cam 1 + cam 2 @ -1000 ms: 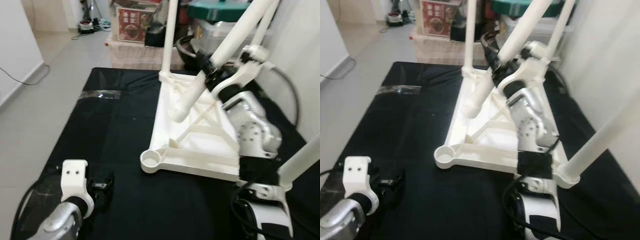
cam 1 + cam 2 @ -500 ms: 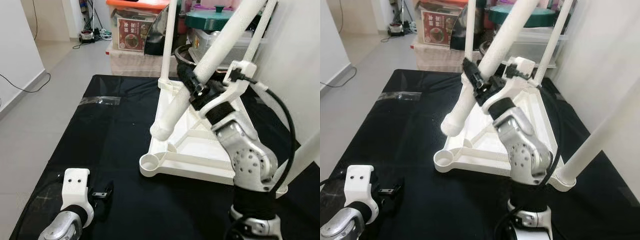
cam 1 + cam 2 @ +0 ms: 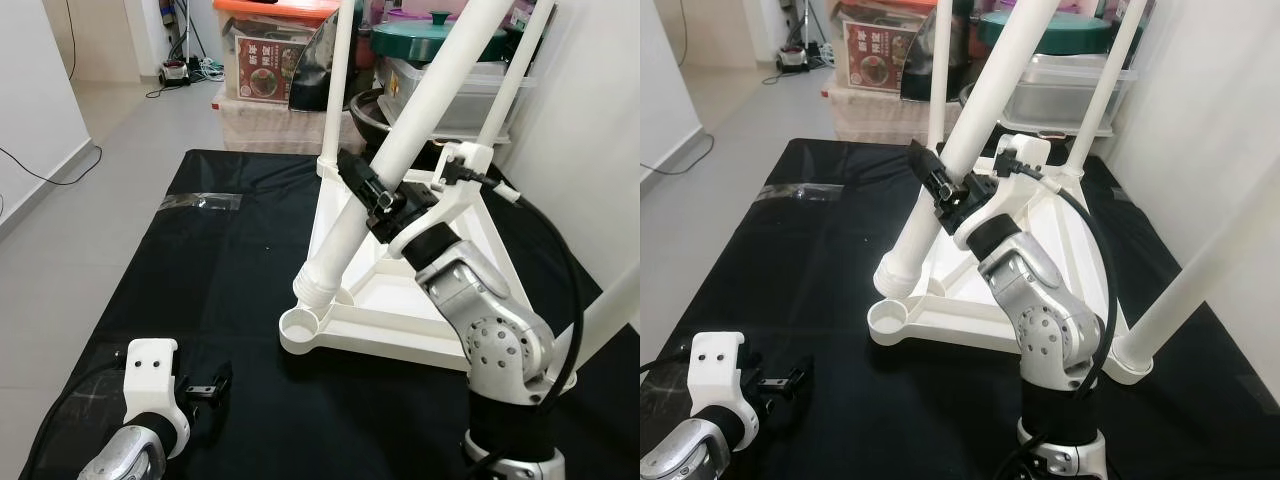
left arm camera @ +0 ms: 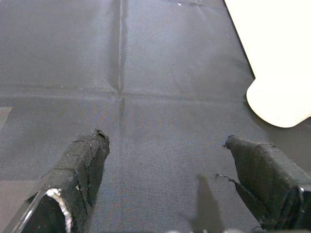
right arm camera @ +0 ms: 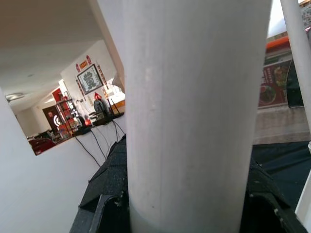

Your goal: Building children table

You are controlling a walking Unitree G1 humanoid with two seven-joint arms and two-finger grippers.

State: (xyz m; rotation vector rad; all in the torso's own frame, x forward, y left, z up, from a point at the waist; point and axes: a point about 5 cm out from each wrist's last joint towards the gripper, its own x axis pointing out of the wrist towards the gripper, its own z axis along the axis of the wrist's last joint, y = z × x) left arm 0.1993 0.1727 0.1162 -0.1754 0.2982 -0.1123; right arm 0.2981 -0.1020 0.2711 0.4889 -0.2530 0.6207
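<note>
Closest in, the left gripper sits low over the black mat, fingers spread wide, nothing in them. Further out, the right gripper is clamped around the loose leg, its bottom end tilted just above the tabletop's empty corner socket. Looks like leg-fitting time: next it needs straightening upright and pushing down in.

table leg top cropped, label perhaps illegible

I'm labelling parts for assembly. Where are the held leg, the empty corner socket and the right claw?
held leg (image 3: 345, 235), left eye view, lower shaft.
empty corner socket (image 3: 299, 323), left eye view, round rim.
right claw (image 3: 372, 192), left eye view, between fingertips.
</note>
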